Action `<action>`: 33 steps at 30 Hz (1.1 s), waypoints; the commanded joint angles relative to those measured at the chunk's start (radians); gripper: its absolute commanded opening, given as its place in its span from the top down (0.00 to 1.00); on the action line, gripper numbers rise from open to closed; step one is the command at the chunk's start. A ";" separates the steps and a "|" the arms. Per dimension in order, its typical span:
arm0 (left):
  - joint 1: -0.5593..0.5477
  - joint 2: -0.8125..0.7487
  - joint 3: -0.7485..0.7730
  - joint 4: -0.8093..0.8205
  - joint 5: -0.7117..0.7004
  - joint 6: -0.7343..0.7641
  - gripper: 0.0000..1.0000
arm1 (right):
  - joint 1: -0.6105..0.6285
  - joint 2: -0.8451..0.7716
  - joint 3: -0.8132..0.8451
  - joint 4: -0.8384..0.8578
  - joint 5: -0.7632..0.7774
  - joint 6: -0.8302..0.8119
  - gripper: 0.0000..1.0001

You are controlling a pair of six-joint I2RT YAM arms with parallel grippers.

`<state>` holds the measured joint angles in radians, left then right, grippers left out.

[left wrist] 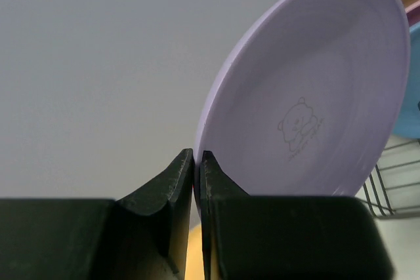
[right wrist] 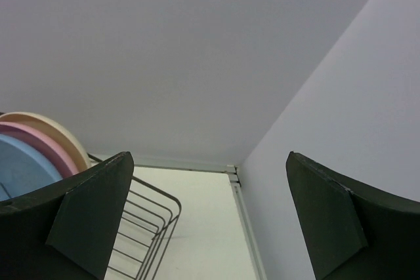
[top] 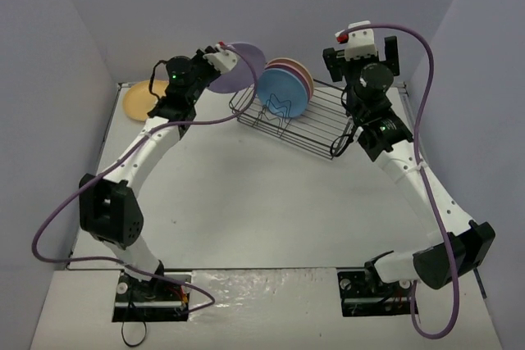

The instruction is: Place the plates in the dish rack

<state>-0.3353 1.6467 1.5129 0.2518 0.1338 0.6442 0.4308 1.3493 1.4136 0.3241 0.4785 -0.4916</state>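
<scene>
White table (top: 246,202), grey walls on three sides. Left gripper (left wrist: 197,155) is pinched tight on the rim of the purple plate (left wrist: 315,83), which hangs on edge in the air just left of the rack (top: 328,125). Blue (top: 283,94), pink (right wrist: 33,137) and cream (right wrist: 39,122) plates stand upright together toward the rack's left end. The yellow plate (top: 135,100) lies flat at the far left of the table. Right gripper (right wrist: 210,181) is spread wide and empty, hovering by the rack's far right end. Step judged: slot purple into the rack. The grip is a thin rim pinch, so the plate could swing, and slow travel is advised. Keep the plate vertical and parallel to blue, bring it over a free divider gap, lower it until the bottom edge seats between the wires, then release. Watch for the rim knocking blue or the rack's left end wire. The gap in front of blue is free.
</scene>
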 commanded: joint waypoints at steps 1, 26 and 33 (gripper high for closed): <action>-0.079 0.069 0.069 0.377 0.049 0.257 1.00 | -0.048 -0.021 0.059 0.043 0.029 0.010 0.01; -0.149 0.216 0.139 0.218 0.314 0.645 1.00 | -0.245 0.009 0.072 -0.063 -0.120 0.139 0.02; -0.154 0.212 0.177 0.076 0.387 0.672 1.00 | -0.252 0.013 0.072 -0.073 -0.128 0.151 0.03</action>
<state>-0.4838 1.9481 1.6141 0.3497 0.4310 1.2612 0.1884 1.3712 1.4422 0.1954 0.3626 -0.3628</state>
